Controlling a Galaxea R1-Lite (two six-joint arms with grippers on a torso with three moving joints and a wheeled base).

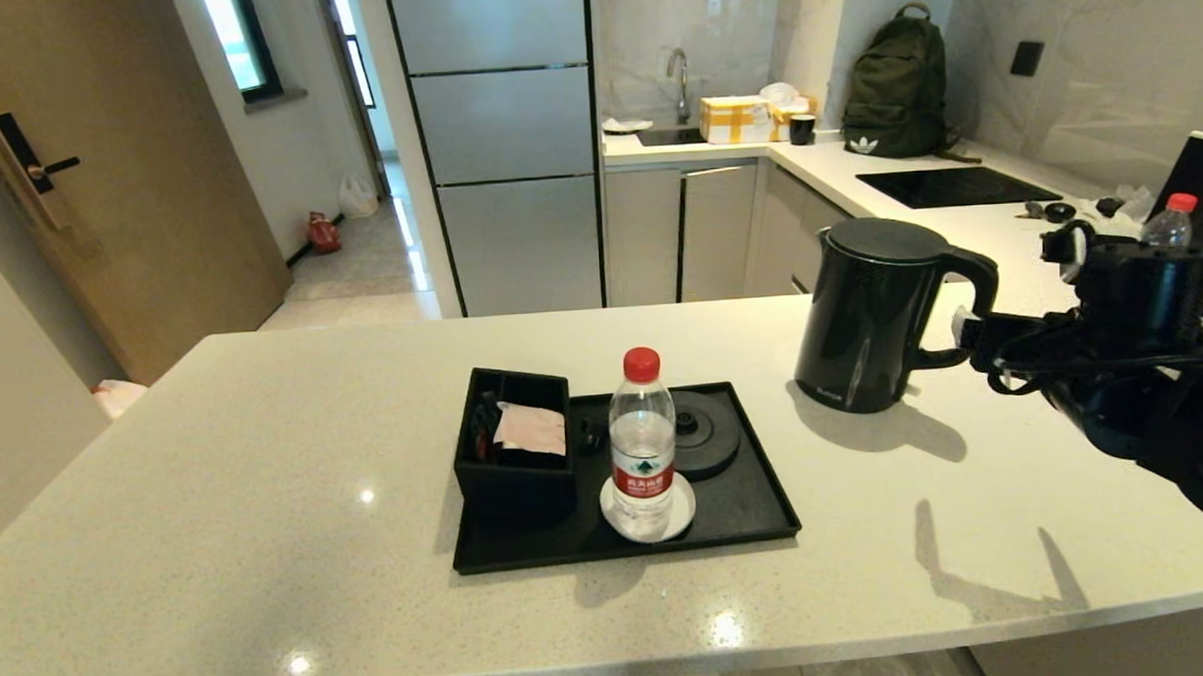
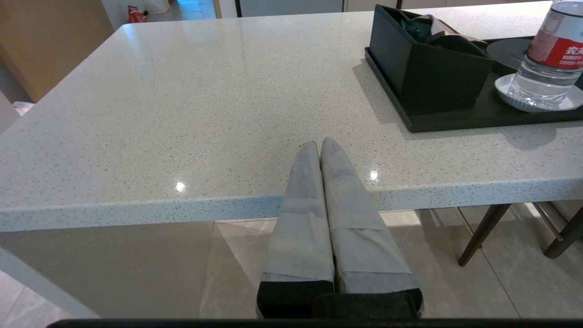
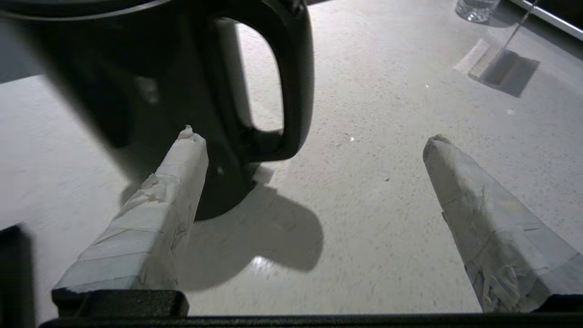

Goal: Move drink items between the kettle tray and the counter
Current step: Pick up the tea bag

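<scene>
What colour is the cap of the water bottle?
Red; the bottle cap shows best in the head view.

Head looks down; wrists low, perhaps sharing the counter (image 1: 267,510).

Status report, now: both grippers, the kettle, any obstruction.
Right gripper open beside kettle handle, not gripping. Left gripper shut, idle at counter edge. Kettle upright on counter, off tray. Water bottle stands on tray.

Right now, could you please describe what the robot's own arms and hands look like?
The right arm is glossy black with rounded joints and loose black cables. The right hand has two long tapered fingers wrapped in pale, frayed tape on black bases. The left hand has matching fingers in smoother grey tape on black bases.
</scene>
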